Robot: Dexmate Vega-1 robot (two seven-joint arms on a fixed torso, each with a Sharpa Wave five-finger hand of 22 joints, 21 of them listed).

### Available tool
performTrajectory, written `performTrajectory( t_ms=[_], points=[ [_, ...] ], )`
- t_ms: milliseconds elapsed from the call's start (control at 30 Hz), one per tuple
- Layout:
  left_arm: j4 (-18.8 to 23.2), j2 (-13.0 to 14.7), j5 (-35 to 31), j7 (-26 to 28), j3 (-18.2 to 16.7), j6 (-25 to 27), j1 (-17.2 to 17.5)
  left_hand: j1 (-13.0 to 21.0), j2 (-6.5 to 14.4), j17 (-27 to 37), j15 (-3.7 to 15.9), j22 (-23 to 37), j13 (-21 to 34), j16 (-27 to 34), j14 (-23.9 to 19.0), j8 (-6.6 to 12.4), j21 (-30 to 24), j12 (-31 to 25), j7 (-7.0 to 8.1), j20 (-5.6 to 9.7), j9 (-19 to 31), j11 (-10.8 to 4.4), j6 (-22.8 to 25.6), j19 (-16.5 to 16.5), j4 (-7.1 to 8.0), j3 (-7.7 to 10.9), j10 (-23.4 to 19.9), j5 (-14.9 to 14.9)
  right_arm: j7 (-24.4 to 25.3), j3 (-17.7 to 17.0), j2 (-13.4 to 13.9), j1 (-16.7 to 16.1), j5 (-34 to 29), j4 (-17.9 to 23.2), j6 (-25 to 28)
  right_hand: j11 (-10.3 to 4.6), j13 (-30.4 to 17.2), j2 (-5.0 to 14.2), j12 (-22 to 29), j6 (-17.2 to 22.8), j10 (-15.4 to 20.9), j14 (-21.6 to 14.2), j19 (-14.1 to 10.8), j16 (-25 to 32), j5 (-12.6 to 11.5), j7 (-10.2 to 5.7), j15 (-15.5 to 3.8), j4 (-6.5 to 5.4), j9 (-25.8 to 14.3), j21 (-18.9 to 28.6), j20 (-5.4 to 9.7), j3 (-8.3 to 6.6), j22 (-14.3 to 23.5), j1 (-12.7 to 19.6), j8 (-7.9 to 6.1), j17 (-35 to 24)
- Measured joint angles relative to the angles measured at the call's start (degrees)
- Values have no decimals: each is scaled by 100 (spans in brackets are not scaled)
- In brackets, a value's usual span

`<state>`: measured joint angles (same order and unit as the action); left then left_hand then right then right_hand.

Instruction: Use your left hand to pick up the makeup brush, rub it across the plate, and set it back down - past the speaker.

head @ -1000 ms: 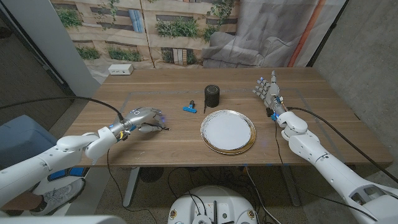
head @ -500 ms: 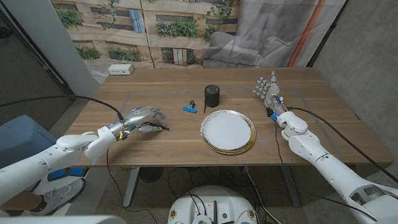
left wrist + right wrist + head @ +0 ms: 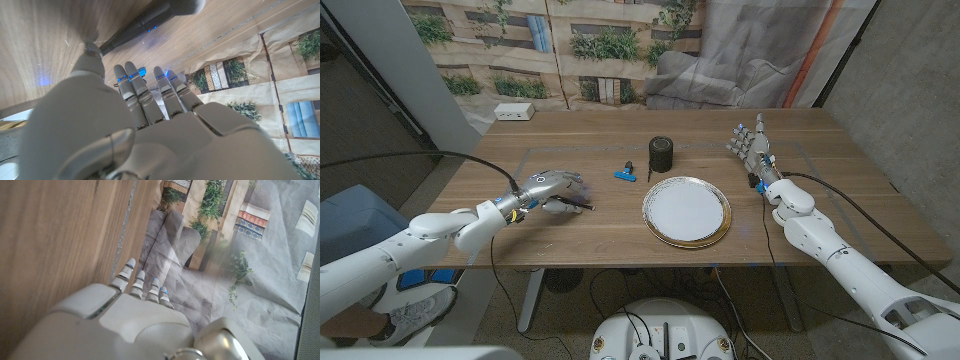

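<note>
The makeup brush [image 3: 573, 205], with a dark handle, lies on the wood left of the plate [image 3: 686, 211]. In the left wrist view the brush [image 3: 135, 27] stretches away from my thumb tip, which touches the handle's end. My left hand [image 3: 548, 187] hovers over it with its fingers [image 3: 150, 90] extended and apart above the handle. The black cylindrical speaker [image 3: 661, 154] stands behind the silver-rimmed white plate. My right hand [image 3: 752, 146] stands upright at the right side of the table, fingers spread and holding nothing.
A small blue object [image 3: 625, 173] lies between the brush and the speaker. A white box [image 3: 514, 112] sits at the table's far left corner. A grey tape line runs across the wood near the right hand.
My left hand's fingers have shifted slightly over the brush, and the brush has edged a little to the right. The right arm has not moved.
</note>
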<state>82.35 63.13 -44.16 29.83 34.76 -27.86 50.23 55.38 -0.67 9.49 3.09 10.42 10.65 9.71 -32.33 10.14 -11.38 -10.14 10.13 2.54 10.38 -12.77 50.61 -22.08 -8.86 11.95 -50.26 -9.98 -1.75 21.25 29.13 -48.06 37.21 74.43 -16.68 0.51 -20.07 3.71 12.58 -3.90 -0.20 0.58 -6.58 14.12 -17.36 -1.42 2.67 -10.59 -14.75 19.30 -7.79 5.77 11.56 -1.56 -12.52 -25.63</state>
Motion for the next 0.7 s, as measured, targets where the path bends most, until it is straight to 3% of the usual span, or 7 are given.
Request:
performTrajectory(
  t_ms=[333,700],
  points=[
    [326,165,37,-234,-149,359,213,-160,-160,-1,-32,-30,-27,0,297,0,0,22,-60,-15,1,21,-882,230,0,-110,1000,-22,0,-1,1,0,0,0,0,0,0,0,0,0,0,0,0,0,0,0,0,0,0,0,0,0,0,0,0,0],
    [669,332,69,-413,-310,675,424,-556,-260,-1,-47,-30,-53,0,765,0,44,22,-73,-8,1,60,-1277,524,121,-231,1637,-22,-1,-1,1,-2,1,0,1,0,0,0,0,0,0,0,0,0,0,0,0,0,0,0,0,0,0,0,0,0]
  ],
)
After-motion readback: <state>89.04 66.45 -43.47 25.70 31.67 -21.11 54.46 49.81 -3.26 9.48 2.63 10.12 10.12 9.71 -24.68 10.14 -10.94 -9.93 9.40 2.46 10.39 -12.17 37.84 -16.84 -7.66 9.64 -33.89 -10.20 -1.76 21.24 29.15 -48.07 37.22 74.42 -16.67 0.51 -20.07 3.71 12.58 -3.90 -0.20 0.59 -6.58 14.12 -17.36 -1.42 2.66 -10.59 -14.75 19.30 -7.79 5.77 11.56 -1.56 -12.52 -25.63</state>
